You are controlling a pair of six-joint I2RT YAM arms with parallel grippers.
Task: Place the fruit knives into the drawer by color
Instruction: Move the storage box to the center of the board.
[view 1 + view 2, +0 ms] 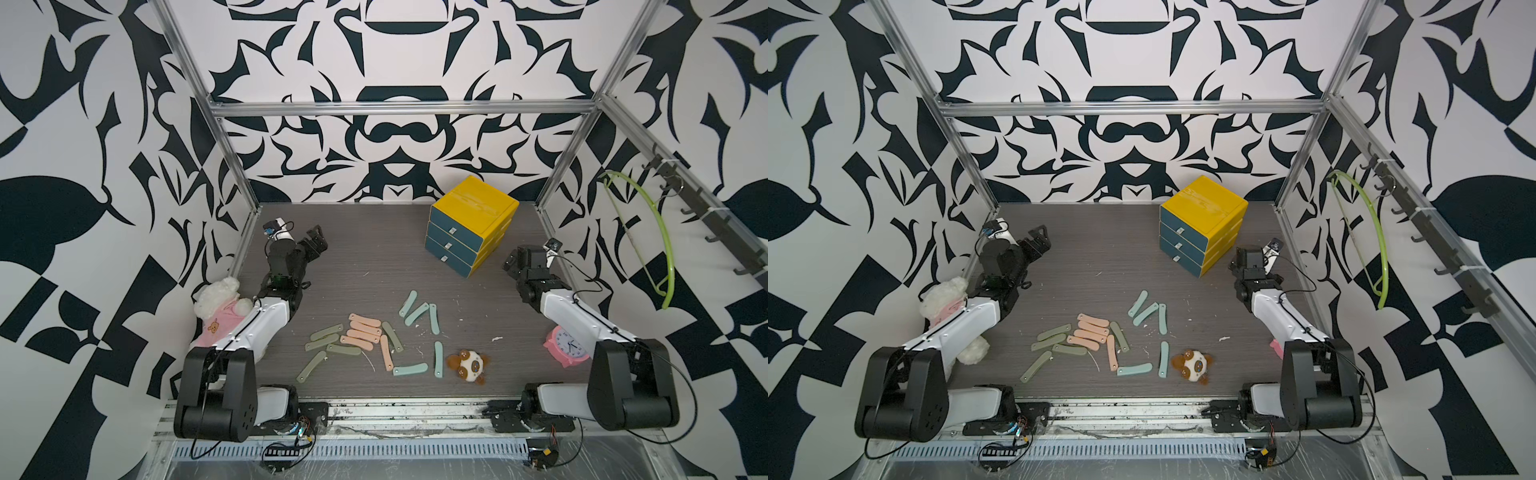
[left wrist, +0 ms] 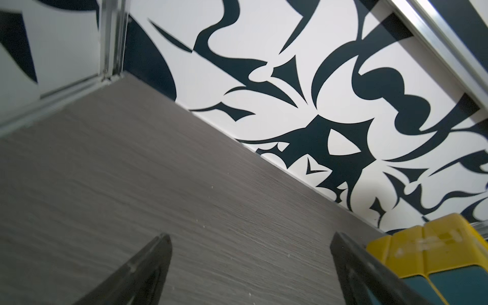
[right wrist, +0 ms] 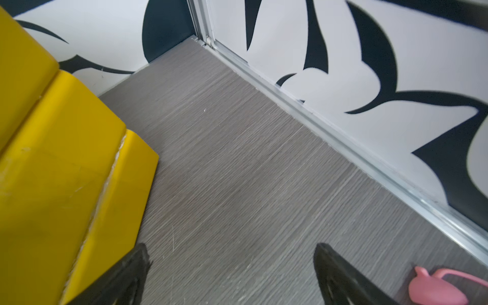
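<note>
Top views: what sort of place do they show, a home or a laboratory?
Probably a robot test cell, not a home: an aluminium frame with patterned walls encloses the table, and a left arm and right arm are mounted on its front rail.

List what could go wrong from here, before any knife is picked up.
1. All three drawers are shut; pulling a small tab could drag the cabinet rather than open it.
2. The peach knives lie packed against olive ones, so one grasp may catch two colors.
3. One teal knife lies beside the plush toy, which could get pinched too.
</note>
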